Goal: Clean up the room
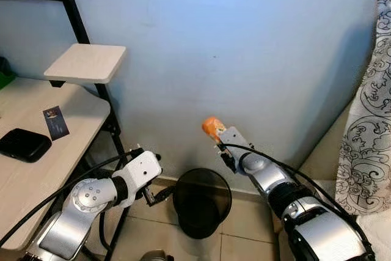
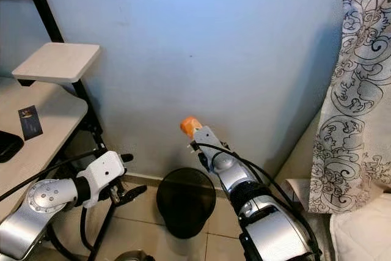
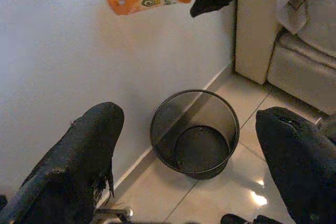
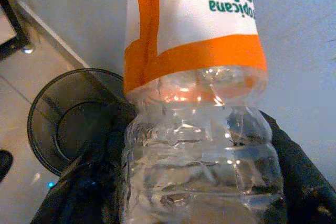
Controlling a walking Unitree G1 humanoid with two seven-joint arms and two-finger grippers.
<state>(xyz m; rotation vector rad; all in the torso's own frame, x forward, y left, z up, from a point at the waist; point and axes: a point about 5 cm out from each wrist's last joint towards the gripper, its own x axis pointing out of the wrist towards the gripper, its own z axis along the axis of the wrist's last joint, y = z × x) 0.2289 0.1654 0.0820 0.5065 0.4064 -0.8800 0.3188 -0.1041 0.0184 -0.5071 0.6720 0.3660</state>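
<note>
Bottle [image 4: 194, 103], clear plastic, orange-and-white label: green lettering seen upside down, partly cut off, reads "…ster" above "…opicana". The label's small print in the left wrist view is too small to read. Card [image 1: 55, 121] on worktop [image 1: 36, 169]: print illegible.

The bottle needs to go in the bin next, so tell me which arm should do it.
Right. The right gripper holds the bottle raised by the wall, above the black bin. The left gripper is open, holds nothing and is raised higher than the bin.
</note>
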